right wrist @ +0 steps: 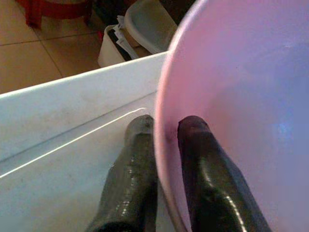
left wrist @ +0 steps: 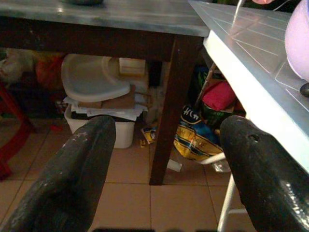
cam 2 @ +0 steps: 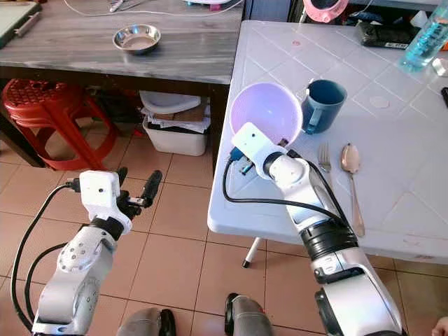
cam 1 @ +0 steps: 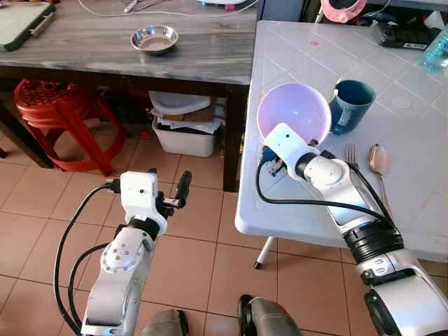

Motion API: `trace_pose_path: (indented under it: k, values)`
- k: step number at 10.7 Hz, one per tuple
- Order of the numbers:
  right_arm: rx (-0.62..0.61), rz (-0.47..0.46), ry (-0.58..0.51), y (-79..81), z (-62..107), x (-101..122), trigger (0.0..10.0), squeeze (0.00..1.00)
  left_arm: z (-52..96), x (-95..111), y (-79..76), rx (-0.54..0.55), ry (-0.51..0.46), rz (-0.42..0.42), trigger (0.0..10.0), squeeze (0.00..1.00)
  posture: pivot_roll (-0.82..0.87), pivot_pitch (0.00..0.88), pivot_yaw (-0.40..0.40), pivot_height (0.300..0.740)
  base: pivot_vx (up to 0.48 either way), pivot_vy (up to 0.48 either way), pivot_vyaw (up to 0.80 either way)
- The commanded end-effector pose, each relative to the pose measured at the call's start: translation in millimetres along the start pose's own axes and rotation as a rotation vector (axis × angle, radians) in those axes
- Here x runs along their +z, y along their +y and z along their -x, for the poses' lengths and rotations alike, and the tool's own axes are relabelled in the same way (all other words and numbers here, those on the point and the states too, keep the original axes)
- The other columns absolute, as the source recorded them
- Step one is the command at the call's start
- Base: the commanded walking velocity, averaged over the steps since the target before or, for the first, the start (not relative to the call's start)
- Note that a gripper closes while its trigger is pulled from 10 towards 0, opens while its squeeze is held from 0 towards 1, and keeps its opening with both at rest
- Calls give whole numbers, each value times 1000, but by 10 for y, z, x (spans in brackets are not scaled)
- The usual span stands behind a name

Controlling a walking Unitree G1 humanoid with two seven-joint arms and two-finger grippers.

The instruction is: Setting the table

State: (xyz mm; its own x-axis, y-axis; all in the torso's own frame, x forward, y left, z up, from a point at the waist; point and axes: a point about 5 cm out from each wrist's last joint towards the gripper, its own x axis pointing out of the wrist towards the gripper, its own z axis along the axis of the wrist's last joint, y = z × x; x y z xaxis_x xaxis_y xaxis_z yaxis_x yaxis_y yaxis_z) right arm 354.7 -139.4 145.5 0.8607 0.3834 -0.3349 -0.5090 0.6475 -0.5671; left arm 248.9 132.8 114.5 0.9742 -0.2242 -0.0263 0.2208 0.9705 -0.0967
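Right tool point(right wrist: 161, 145) clamped on the rim of a lilac plastic bowl point(cam 1: 294, 112), one black finger point(right wrist: 128, 179) outside the wall and the other inside it; the bowl is tilted, its opening facing up and toward the camera, at the near left corner region of the white tiled bench point(cam 1: 413, 140). Just beside the bowl, on its right, stands a dark teal mug point(cam 1: 350, 105), upright, handle toward the bowl. Nearer the robot on the same bench lie a fork point(cam 1: 351, 155) and a spoon point(cam 1: 379, 162), side by side, parallel and slightly apart, handles pointing toward the robot. Left tool point(cam 1: 170, 189) held over the tiled floor point(cam 1: 189, 238) in front of the benches, its two fingers spread wide with nothing between them. To the left of the white bench stands a grey wood-grain bench point(cam 1: 105, 42) carrying a small steel bowl point(cam 1: 154, 39); beneath it sit a white storage bin point(cam 1: 183, 133) with papers and a lid on top, and a red plastic stool point(cam 1: 59, 115).
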Motion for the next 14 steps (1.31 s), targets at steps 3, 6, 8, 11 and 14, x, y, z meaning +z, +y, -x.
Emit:
trace_pose_path:
  k: [3, 6, 8, 11, 14]
  values:
    - [-23, 5, -7, 6, 44, -58, 0, 0, 3, -22, 11, 0, 11, 1, 10000, 0, -44, 158, 22, 740, 0, 0, 0]
    - [-102, -32, -89, 39, 126, -27, 0, 0, -12, -28, 7, 1, 13, 6, 10000, 0, -49, 154, 21, 740, 0, 0, 0]
    - [-195, -30, -162, 35, 214, 26, 0, 0, -32, -17, 14, 4, 4, 5, 10000, 0, -54, 143, 22, 740, 0, 240, 0]
    - [-319, -69, -284, 59, 380, 115, 0, 0, -48, -7, 23, 8, -11, 3, 10000, 0, -62, 129, 22, 740, 0, 480, 0]
    - [-344, -112, -362, 244, 466, 164, 0, 0, -48, -34, -2, -23, -25, -17, 10000, 0, -61, 100, 11, 740, 0, 457, 0]
